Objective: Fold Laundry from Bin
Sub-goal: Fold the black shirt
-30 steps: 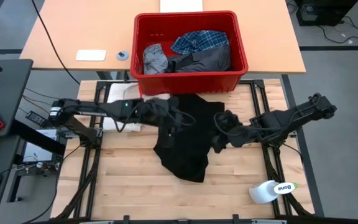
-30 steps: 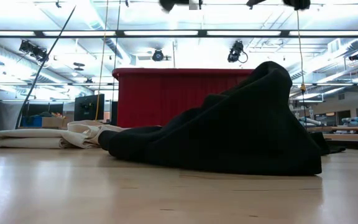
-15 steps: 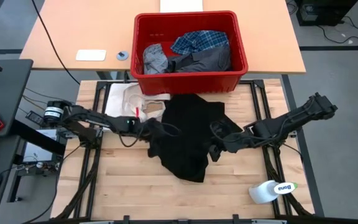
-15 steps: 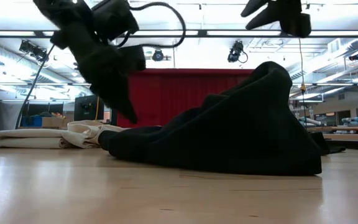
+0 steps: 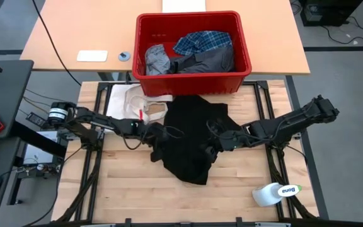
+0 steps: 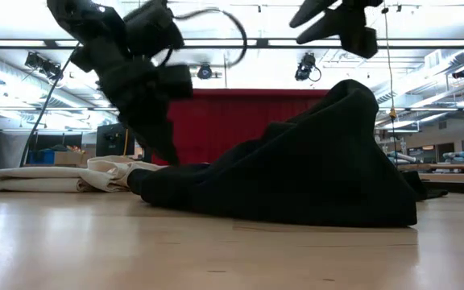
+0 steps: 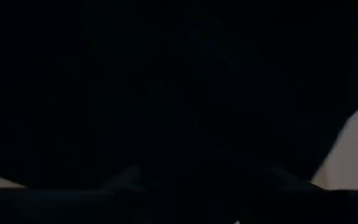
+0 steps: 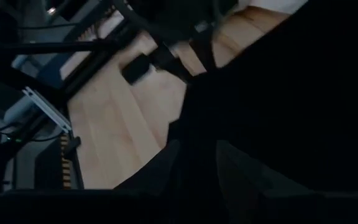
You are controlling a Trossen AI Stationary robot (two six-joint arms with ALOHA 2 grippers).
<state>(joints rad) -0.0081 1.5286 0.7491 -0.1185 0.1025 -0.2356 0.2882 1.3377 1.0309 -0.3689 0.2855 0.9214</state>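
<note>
Compared with a second ago, the left arm has pulled away from the bin side of the table and dropped toward the near-left edge of the black garment (image 5: 191,135), uncovering the cream-white cloth (image 5: 134,101) that it had been hiding; the right arm has slid inward along the garment's right side. The black garment has kept its place, spread in a crumpled heap on the wooden table (image 5: 244,183) just in front of the red bin (image 5: 193,45), and in the low view it rises in a peak toward the right (image 6: 329,153). The left tool (image 5: 158,135) sits at the garment's left edge, and its wrist camera shows almost nothing but dark fabric, but its fingers are partly open and spreading. The right tool (image 5: 210,142) lies over the garment's right half; its fingers (image 8: 166,171) stand narrowly apart above black cloth, and whether they pinch any of it cannot be told. Counting: two arms, one bin, one black garment out on the table, and three garments inside the bin, namely a light grey one (image 5: 157,60), a dark grey one (image 5: 207,62) and a blue-and-white plaid shirt (image 5: 201,41). One white bottle (image 5: 276,193) lies on its side at the table's near-right corner.
</note>
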